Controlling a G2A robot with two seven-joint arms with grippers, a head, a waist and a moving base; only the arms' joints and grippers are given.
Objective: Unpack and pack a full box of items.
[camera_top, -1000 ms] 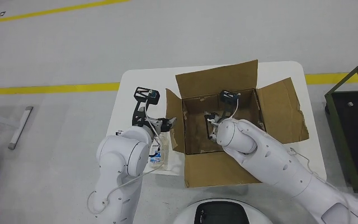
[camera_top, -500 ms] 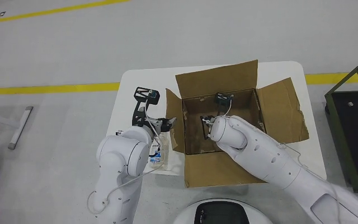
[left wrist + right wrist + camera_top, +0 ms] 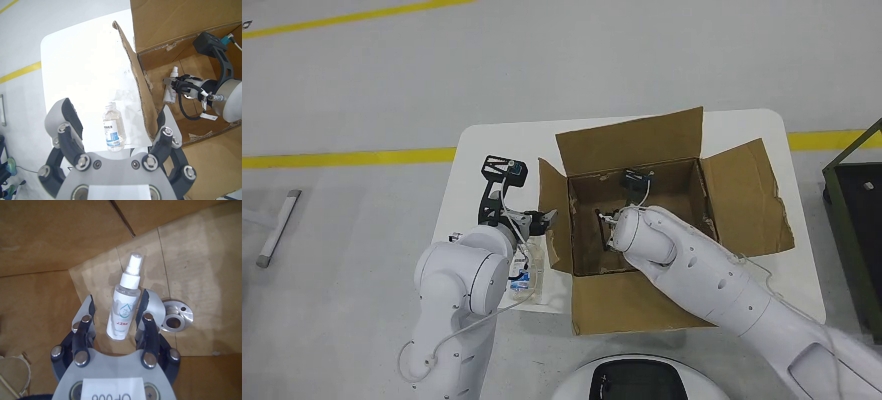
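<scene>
An open cardboard box (image 3: 632, 140) stands on the white table (image 3: 492, 150). On its floor lies a white spray bottle (image 3: 122, 306), nozzle pointing away from the wrist. My right gripper (image 3: 118, 296) is open low inside the box, one finger on each side of the bottle's body. From the left wrist view, the right gripper (image 3: 170, 81) hangs over that spray bottle (image 3: 169, 92). A clear capped bottle (image 3: 113, 130) lies on the table just outside the box's left wall. My left gripper (image 3: 115, 106) hovers open above it.
A steel flange (image 3: 174, 317) rests on the box floor right beside one right finger. Torn cardboard shows along the box's rim. The box flaps (image 3: 747, 195) fold outward. A dark green cart (image 3: 857, 230) stands off the table's right side.
My right arm has shifted leftward inside the box, bringing its gripper over the spray bottle. The left arm and the clear bottle have stayed put.
</scene>
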